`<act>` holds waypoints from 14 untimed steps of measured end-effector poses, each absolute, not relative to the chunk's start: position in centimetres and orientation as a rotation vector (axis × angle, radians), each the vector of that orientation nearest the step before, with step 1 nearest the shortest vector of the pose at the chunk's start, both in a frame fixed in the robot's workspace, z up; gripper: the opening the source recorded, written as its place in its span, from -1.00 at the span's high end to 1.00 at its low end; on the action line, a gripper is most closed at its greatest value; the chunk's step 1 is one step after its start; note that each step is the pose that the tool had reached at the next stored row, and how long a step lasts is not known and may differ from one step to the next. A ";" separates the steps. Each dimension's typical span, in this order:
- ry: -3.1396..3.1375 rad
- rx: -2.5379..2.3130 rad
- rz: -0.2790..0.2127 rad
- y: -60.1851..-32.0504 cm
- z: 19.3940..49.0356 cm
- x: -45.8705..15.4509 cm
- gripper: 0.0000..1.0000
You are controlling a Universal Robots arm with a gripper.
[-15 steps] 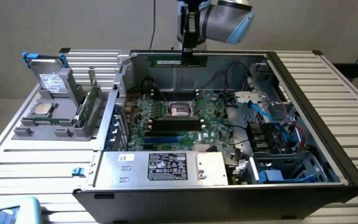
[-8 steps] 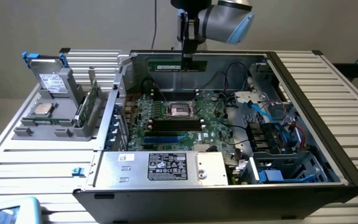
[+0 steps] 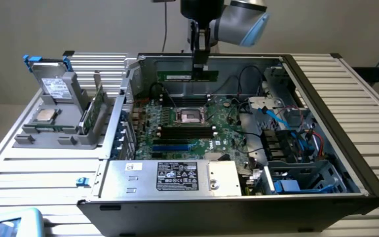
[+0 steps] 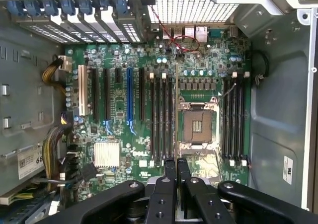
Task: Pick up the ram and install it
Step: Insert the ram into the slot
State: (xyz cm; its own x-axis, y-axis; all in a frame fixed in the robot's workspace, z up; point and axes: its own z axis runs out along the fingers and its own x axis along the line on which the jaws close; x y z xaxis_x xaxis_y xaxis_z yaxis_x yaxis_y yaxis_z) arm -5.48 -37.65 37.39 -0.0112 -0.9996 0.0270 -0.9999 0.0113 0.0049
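Note:
The ram (image 3: 187,75), a long narrow green stick, hangs level above the rear of the open computer case, and my gripper (image 3: 201,66) is shut a little right of its middle. In the wrist view the ram (image 4: 177,110) shows edge-on as a thin line running out from between the gripper (image 4: 177,170) fingers. Below it lies the green motherboard (image 3: 170,140) with its black memory slots (image 3: 187,131) and the open processor socket (image 3: 191,116). From the wrist, the stick lines up between one bank of memory slots (image 4: 161,119) and the socket (image 4: 198,127); another bank (image 4: 233,119) lies beyond the socket.
The case walls (image 3: 321,98) surround the board. A power supply (image 3: 173,177) sits at the front, with cables and drive bays (image 3: 288,143) at the exterior view's right. A grey rack (image 3: 57,133) at the left holds a hard drive (image 3: 56,86), another green board and a silver chip (image 3: 47,116).

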 end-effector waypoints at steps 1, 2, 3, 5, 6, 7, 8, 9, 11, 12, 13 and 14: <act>-2.218 2.193 0.024 -37.7 37.2 -5.5 0.74; -2.218 2.193 0.024 -37.7 37.0 -5.5 0.74; -2.218 2.193 0.024 -37.8 36.8 -5.5 0.74; -2.218 2.193 0.024 -38.0 36.5 -5.5 0.74; -2.218 2.193 0.024 -38.1 36.3 -5.5 0.74; -2.218 2.193 0.024 -38.3 36.1 -5.5 0.74; -2.218 2.193 0.024 -38.4 35.9 -5.5 0.74; -2.218 2.193 0.024 -38.5 35.8 -5.5 0.74; -2.218 2.193 0.024 -38.7 35.4 -5.5 0.74; -2.218 2.193 0.024 -38.7 35.2 -5.5 0.74; -2.218 2.193 0.025 -38.8 35.1 -5.5 0.74; -2.218 2.193 0.025 -38.8 34.9 -5.5 0.74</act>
